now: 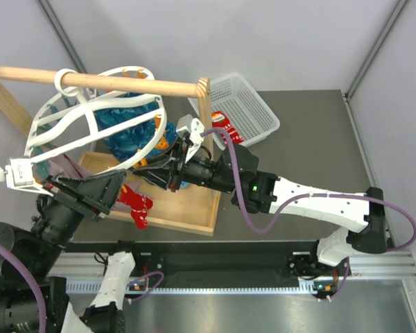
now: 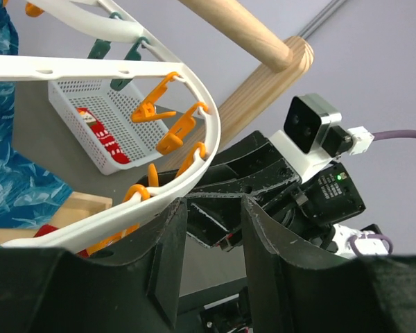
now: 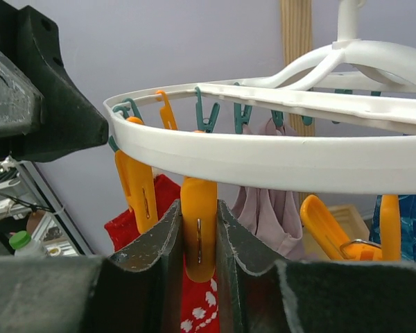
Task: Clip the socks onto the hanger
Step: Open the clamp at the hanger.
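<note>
Dark grey table [image 1: 312, 132] boxed by pale grey walls [image 1: 263, 35], right pincer [image 3: 197, 211] squeezed onto an orange clip [image 3: 197, 250] of the white hanger [image 3: 277, 156], left pincer [image 2: 213, 205] narrowly parted beside its rim.

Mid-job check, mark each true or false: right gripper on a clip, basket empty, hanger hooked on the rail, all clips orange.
1. The right gripper is squeezing an orange clip on the hanger rim. True.
2. The white mesh basket is empty. False: a red sock lies in it.
3. The hanger's hook sits over the wooden rail. True.
4. Every clip on the hanger is orange. False: teal clips hang there too.
</note>
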